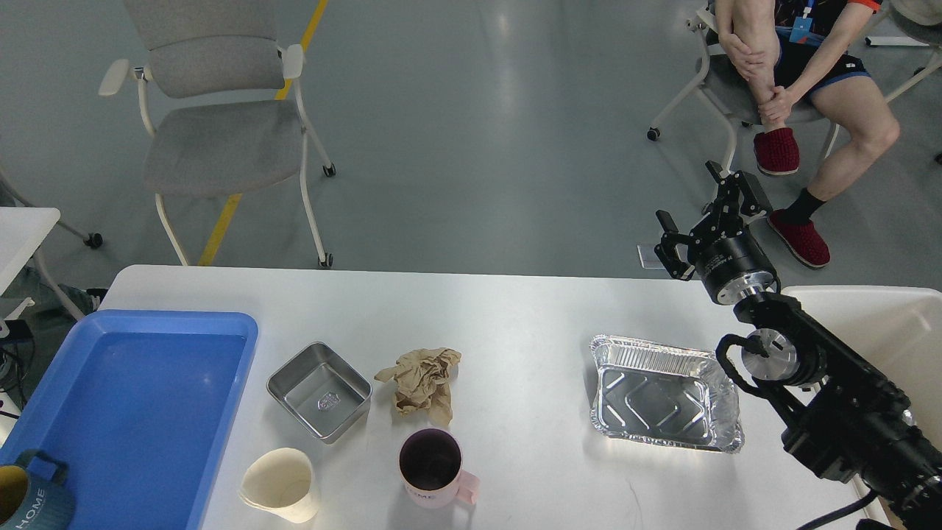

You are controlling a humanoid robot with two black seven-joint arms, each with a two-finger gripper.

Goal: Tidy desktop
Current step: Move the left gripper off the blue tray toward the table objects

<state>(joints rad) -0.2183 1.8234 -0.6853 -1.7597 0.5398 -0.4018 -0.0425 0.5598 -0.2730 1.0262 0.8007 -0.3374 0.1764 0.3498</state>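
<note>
The white desktop fills the lower half of the head view. On it lie a small steel tin, a crumpled brown paper, a cream paper cup, a pink mug and a foil tray. A blue tray sits at the left with a dark green mug in its near corner. My right gripper is open and empty, raised above the desktop's far right edge, beyond the foil tray. My left gripper is out of view.
A white bin stands at the desktop's right end. A grey chair stands beyond the far left edge. A seated person is at the back right. A smaller white table's corner shows at the far left.
</note>
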